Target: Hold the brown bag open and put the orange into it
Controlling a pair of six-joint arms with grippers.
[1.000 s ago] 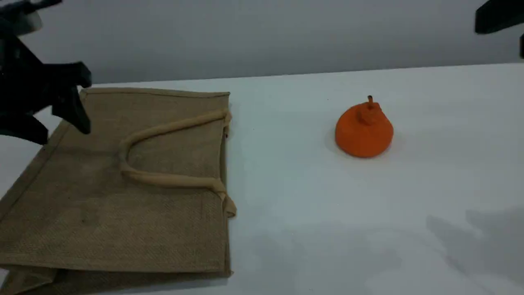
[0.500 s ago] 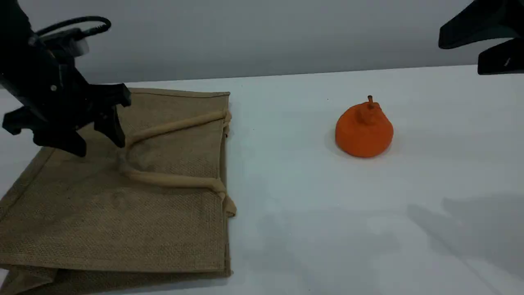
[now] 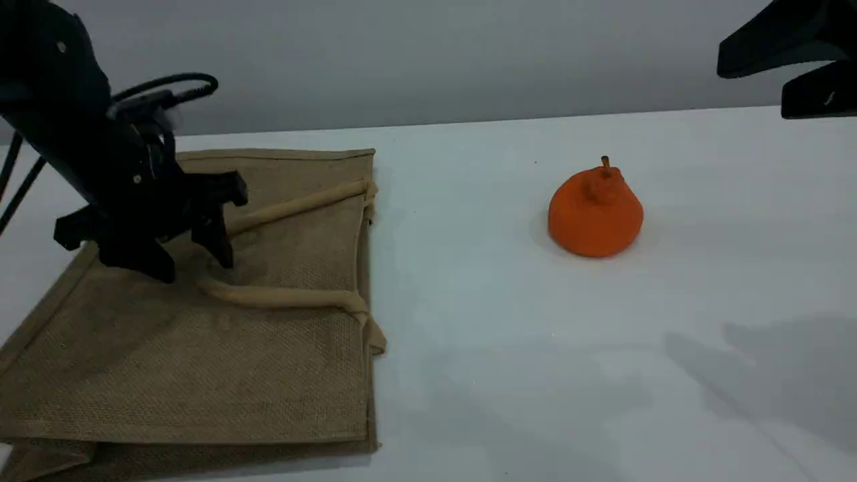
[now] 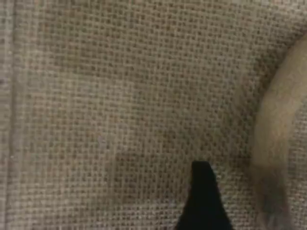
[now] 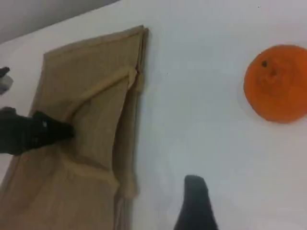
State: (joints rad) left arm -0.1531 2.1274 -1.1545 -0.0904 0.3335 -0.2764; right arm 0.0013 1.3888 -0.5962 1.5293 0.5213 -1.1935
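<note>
- Brown bag (image 3: 201,348) lies flat at the left side of the table (image 3: 509,375) and reaches toward the front-left corner. Its mouth edge faces right, toward the middle of the table, and is pressed closed.
- One handle (image 3: 281,294) is folded back across the top panel as a loop. Its two ends are fixed at the mouth edge. It looks like the obvious thing to lift to part the mouth.
- Left gripper (image 3: 194,264) hangs low over the top panel at the curved end of that loop, fingers spread wide and holding nothing. The left wrist view shows weave close under the fingertip, with the handle just to one side. My guess is it is lining up to pinch the handle. I cannot tell whether it touches the fabric.
- Orange (image 3: 595,211) sits stem up on the right half of the table, nearer the far edge and well apart from the bag. Nothing is touching it.
- Right gripper (image 3: 751,90) hangs high over the far-right corner, fingers wide and empty. It looks parked clear of the orange until the mouth is held open.
- Task judged barely begun: bag not open, orange not lifted.
</note>
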